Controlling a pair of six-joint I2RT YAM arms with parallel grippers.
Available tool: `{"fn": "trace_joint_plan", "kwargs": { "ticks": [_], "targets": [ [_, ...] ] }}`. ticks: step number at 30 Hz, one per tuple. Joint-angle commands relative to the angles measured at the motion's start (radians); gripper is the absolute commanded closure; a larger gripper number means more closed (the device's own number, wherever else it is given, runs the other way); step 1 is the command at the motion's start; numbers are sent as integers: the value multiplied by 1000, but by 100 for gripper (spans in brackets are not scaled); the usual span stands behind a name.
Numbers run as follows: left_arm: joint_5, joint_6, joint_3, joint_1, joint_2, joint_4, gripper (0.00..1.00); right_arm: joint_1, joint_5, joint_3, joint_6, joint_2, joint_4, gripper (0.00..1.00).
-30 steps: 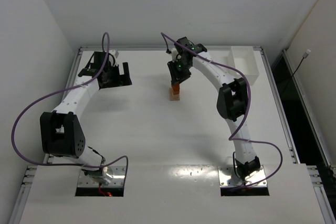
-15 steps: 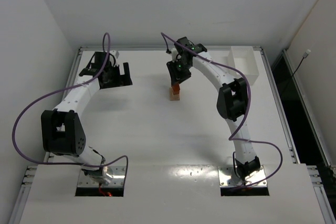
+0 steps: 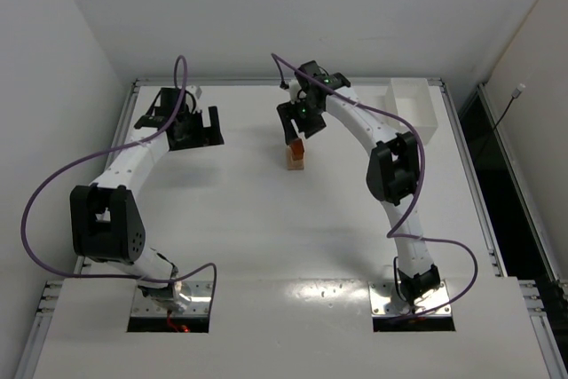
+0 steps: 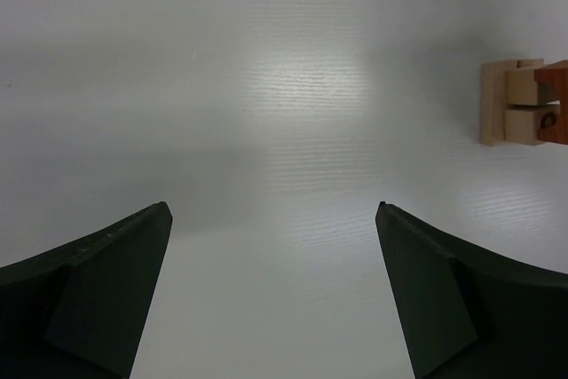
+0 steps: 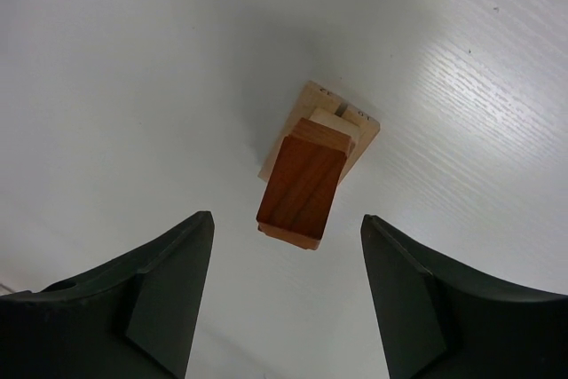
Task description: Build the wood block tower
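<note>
The wood block tower (image 3: 295,155) stands near the table's middle back: pale tan blocks below and a reddish-orange block (image 5: 301,186) on top. My right gripper (image 3: 293,125) hangs open just above and behind the tower, touching nothing; in the right wrist view the tower top lies between and beyond the fingertips (image 5: 197,228). My left gripper (image 3: 197,129) is open and empty at the back left. In the left wrist view the tower (image 4: 525,102) shows at the right edge, well away from that gripper.
A white rectangular tray (image 3: 415,111) stands at the back right corner. Purple cables loop from both arms. The raised table edge runs along the back and the sides.
My right gripper has opened wider at the tower, leaving the reddish-orange block on top. The left arm has hardly moved.
</note>
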Motion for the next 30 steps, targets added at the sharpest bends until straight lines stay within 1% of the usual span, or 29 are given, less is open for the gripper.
{"fn": "trace_joint_plan", "kwargs": {
  "ticks": [1,6,8,11,14,17,18,21,22,23,25,26,30],
  "targets": [
    [-17,1,30,-20,-8,18,0,-2,-5,62,-13,-93,26,35],
    [-78,22,21,-55,-49,18,0,-25,37,71,-53,-156,48,30],
    [-104,48,10,-64,-60,18,0,-37,66,71,-88,-196,48,30],
    [-147,83,1,-64,-69,18,0,-50,123,23,-112,-237,59,30],
    [-183,132,-11,-64,-69,8,0,-111,151,-53,-131,-295,77,28],
    [-203,132,-56,-43,-97,18,0,-185,151,-162,-142,-354,86,27],
    [-203,132,-56,-34,-97,18,0,-223,142,-185,-151,-375,86,27],
    [-215,114,-79,-23,-86,18,0,-284,114,-289,-174,-404,100,27],
    [-224,114,-79,-12,-86,29,0,-285,114,-322,-189,-436,126,27],
    [-224,114,-88,-3,-77,29,0,-285,123,-399,-209,-455,143,27],
    [-224,114,-97,-3,-68,38,0,-294,123,-475,-230,-485,174,27],
    [-224,114,-97,-3,-68,38,0,-294,114,-539,-231,-510,200,27],
    [-244,114,-97,-3,-48,48,0,-294,103,-662,-240,-561,275,27]
  ]
}}
